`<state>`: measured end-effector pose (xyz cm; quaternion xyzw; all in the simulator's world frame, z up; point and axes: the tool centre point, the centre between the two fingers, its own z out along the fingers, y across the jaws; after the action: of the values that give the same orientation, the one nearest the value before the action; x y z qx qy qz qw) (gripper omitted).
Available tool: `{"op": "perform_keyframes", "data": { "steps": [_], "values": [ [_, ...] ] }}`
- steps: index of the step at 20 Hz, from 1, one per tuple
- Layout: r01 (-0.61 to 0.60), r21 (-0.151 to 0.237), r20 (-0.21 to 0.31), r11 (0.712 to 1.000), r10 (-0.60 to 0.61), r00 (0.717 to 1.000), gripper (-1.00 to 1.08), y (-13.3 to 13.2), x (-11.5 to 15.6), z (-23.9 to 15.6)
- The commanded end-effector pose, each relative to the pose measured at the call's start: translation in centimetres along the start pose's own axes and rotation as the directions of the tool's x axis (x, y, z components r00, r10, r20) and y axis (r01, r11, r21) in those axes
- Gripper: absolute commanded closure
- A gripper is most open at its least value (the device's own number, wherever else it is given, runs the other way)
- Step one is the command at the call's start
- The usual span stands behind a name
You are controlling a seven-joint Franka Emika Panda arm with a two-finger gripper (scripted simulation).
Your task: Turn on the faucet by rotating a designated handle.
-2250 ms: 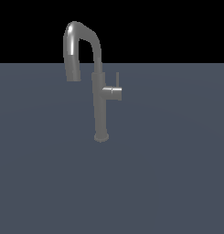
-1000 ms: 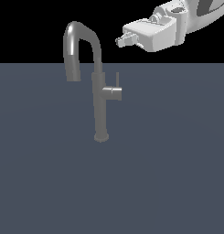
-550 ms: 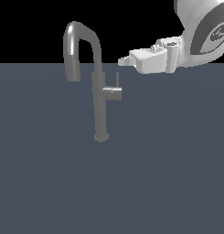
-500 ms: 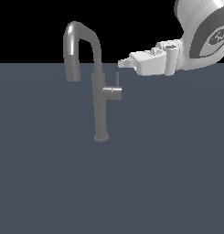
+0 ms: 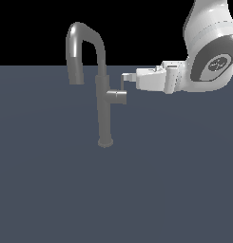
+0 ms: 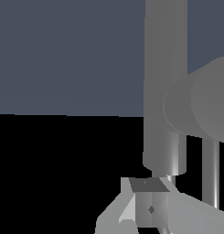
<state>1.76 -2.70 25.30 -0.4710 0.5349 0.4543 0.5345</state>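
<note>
End effector [image 5: 126,79] sits against handle [image 5: 121,84], beside faucet [image 5: 101,102] column.

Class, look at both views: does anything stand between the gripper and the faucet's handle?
Nothing visible does. The gripper is already at the thin handle, above the stubby cylinder on the faucet column; actual contact cannot be confirmed.

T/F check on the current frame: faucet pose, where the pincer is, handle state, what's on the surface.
1. The faucet stands upright on the grey surface. True.
2. The pincer comes in from the exterior view's left. False: it reaches in from the exterior view's right.
3. The pincer is at the height of the handle, above the stubby cylinder. True.
4. The spout opening points upward. False: the spout arches over and points down.
5. A cup sits beside the faucet base. False: none is visible.
</note>
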Motion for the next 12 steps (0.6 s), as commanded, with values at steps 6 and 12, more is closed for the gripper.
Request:
{"op": "perform_keyframes", "data": {
  "steps": [6, 12],
  "values": [
    [-0.018, 0.019, 0.017, 1.0, 0.018, 1.0, 1.08, -0.1, 0.48, 0.17],
    [-0.016, 0.017, 0.016, 1.0, 0.016, 1.0, 1.08, -0.08, 0.42, 0.18]
  ]
}}
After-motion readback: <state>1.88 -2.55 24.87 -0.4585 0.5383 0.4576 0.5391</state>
